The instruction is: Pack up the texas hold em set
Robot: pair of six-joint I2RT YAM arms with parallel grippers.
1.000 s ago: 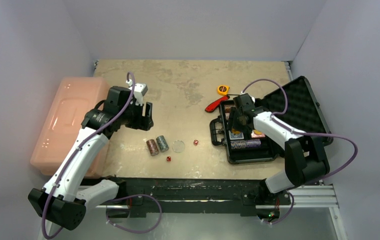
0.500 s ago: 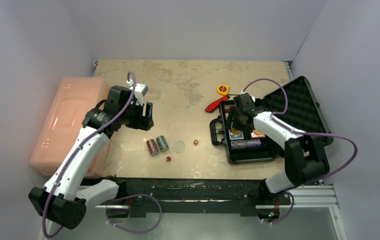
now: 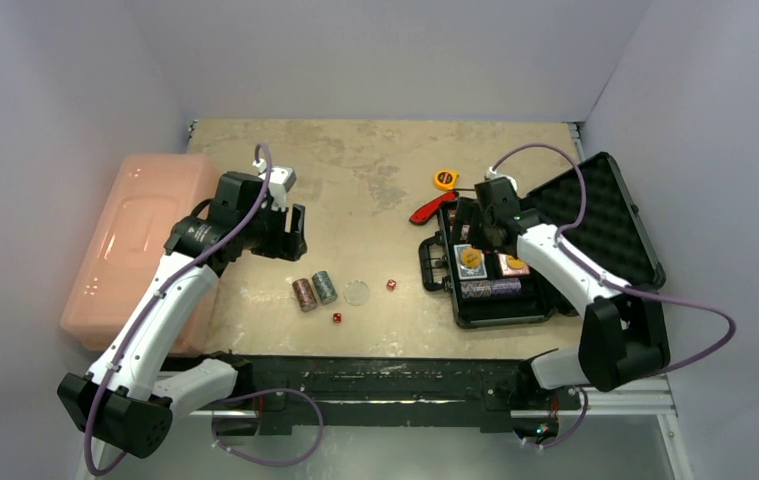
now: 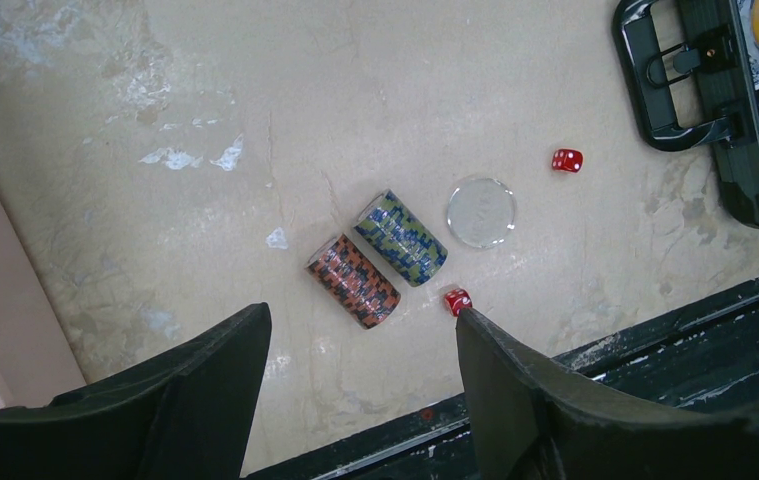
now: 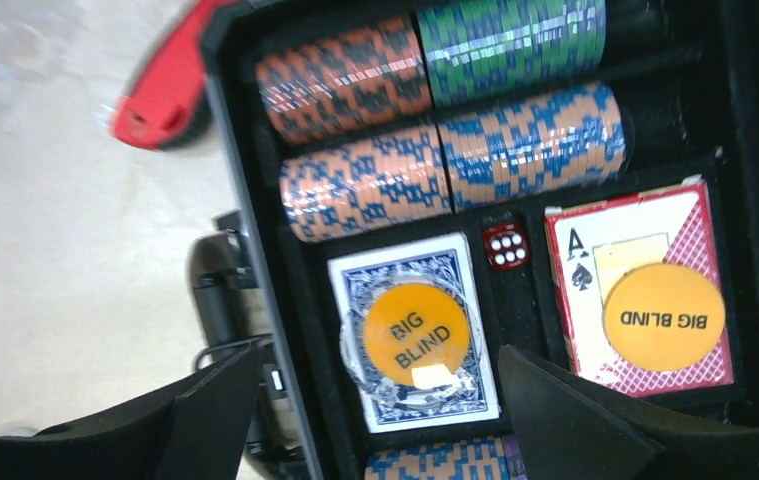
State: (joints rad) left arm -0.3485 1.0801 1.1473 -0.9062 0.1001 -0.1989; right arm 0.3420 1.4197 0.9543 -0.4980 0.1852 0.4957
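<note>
The black case [image 3: 595, 215] lies open at the right, its foam lid tipped back. Inside it in the right wrist view are chip rolls [image 5: 445, 170], a blue card deck [image 5: 415, 335] with an orange BIG BLIND disc, a red deck [image 5: 645, 300] with another disc, and a red die [image 5: 505, 245]. My right gripper [image 3: 482, 228] is open and empty above the blue deck. On the table lie two chip rolls [image 3: 314, 291], a clear disc [image 3: 357, 292] and two red dice [image 3: 391, 285] [image 3: 336, 318]. My left gripper [image 3: 285, 235] is open above them; the rolls also show in the left wrist view [image 4: 375, 260].
A large pink bin [image 3: 140, 245] fills the left side. A yellow tape measure [image 3: 444, 179] and a red-handled tool [image 3: 427, 210] lie just beyond the case. The black frame rail [image 3: 385, 375] runs along the near table edge.
My right gripper has lifted and drawn back toward the far side of the case, uncovering the blue deck and its orange disc. The left arm has not moved.
</note>
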